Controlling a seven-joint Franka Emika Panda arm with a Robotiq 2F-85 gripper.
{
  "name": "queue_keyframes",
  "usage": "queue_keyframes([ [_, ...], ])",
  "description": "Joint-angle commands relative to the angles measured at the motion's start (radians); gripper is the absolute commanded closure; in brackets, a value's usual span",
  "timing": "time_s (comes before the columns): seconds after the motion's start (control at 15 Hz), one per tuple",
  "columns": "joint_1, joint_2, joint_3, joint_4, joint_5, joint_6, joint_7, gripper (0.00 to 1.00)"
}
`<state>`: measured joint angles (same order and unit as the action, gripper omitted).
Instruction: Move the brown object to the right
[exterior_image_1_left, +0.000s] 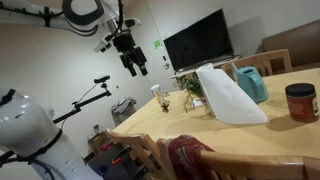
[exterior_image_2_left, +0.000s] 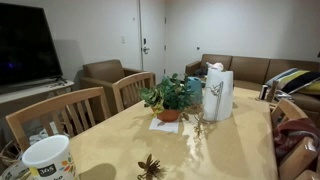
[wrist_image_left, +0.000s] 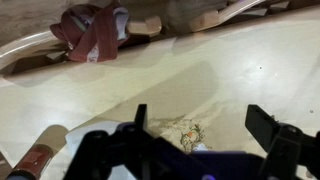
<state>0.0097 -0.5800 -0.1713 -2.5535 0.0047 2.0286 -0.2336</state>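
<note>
A tiny dark-brown object lies on the yellow table next to a small cream cup. It also shows near the front table edge in an exterior view. My gripper hangs high above the table's far end, well apart from the object. In the wrist view the gripper is open and empty, with the table far below between the fingers. I cannot make out the brown object in the wrist view.
A potted plant, a white paper towel roll, a teal container and a red-brown jar with a dark lid stand on the table. Wooden chairs line its side. One chair holds red cloth.
</note>
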Motion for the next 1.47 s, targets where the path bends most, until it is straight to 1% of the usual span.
queue_keyframes([
  [0.0, -0.016, 0.002, 0.014, 0.002, 0.009, -0.002, -0.007, 0.0],
  [0.13, 0.03, 0.002, 0.019, 0.016, -0.007, -0.014, -0.125, 0.0],
  [0.2, 0.041, 0.001, 0.046, 0.023, -0.02, -0.031, -0.134, 0.0],
  [0.4, 0.091, 0.006, 0.095, 0.037, -0.035, -0.05, -0.195, 0.0],
  [0.67, 0.167, 0.007, 0.137, 0.035, -0.059, -0.043, -0.297, 0.0],
  [1.0, 0.239, -0.005, 0.147, -0.002, -0.101, -0.025, -0.476, 0.0],
  [1.4, 0.28, -0.02, 0.151, -0.056, -0.14, -0.009, -0.746, 0.0],
])
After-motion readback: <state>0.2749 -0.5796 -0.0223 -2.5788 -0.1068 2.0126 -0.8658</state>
